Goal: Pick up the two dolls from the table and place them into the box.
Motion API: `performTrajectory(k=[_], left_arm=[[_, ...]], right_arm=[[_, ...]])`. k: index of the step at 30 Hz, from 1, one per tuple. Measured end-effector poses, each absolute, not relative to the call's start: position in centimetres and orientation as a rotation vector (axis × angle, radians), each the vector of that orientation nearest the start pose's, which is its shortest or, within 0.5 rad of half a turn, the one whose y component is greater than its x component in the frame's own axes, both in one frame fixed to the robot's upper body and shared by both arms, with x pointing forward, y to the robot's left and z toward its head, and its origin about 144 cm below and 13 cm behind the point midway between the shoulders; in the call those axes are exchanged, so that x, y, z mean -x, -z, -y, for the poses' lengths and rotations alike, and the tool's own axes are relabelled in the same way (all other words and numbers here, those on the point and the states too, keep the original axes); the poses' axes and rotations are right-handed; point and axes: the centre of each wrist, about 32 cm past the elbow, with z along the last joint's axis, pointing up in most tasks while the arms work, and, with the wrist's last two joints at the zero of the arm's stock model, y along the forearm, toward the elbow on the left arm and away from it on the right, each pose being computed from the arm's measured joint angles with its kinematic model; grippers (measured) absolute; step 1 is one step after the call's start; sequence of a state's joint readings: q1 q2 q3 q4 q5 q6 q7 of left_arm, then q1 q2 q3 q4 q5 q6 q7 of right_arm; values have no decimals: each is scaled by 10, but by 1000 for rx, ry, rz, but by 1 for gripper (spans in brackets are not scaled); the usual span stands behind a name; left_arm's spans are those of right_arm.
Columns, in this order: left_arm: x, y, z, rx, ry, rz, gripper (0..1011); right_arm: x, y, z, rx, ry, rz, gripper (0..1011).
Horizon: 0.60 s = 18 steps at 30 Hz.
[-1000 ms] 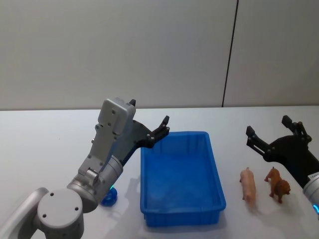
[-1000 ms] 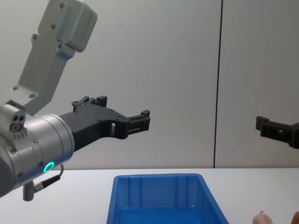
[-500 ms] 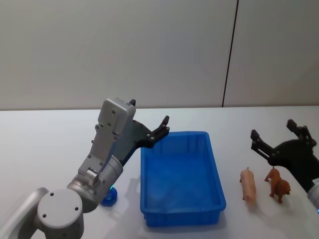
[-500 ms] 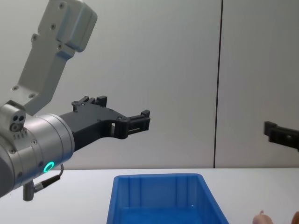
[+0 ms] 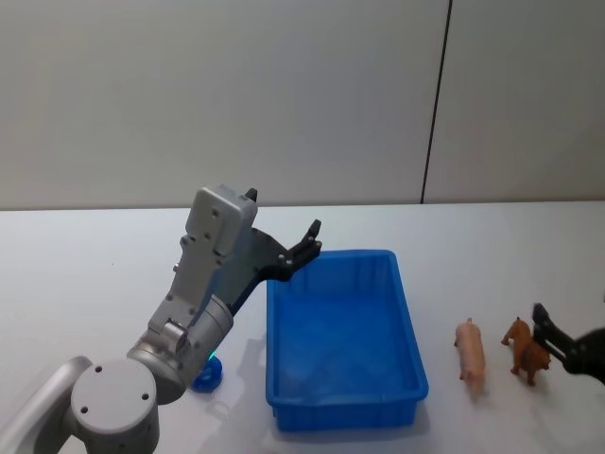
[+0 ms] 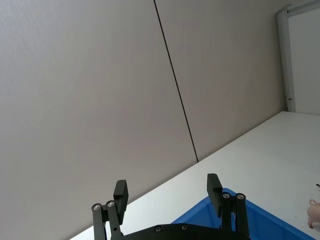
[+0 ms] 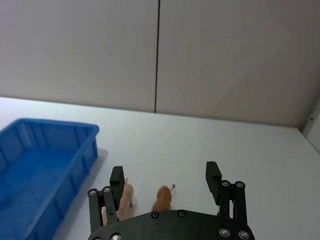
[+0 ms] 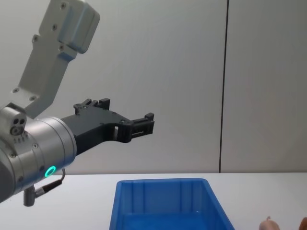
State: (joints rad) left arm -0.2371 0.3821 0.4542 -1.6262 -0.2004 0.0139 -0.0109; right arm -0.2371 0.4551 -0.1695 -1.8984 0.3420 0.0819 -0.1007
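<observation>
Over white table (image 5: 85, 255), right gripper (image 7: 166, 176), spread wide, is dropping back toward brown doll (image 7: 162, 198), lining up; left gripper (image 6: 167, 187) is idling open by box (image 5: 345, 412).

Bare table (image 5: 440, 307) between box (image 5: 413, 331) and pig (image 5: 470, 350)

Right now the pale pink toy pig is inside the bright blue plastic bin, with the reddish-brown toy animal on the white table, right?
No. The head view shows the pale pink toy pig on the white table, between the blue bin and the reddish-brown toy animal.
</observation>
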Motion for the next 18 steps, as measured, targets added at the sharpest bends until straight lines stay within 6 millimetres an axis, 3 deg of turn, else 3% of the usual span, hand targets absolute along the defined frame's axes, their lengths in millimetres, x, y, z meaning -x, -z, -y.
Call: performTrajectory(k=[9,18], left_arm=[[-492,-1204,-198,-61,-1124,268,1001],[-492,-1204,-198,-61,-1124,268,1001]], right_arm=[[-380,-1173,271,209,1412,-66,1001],[-396,-1171,269,314,1408,-135,1001]])
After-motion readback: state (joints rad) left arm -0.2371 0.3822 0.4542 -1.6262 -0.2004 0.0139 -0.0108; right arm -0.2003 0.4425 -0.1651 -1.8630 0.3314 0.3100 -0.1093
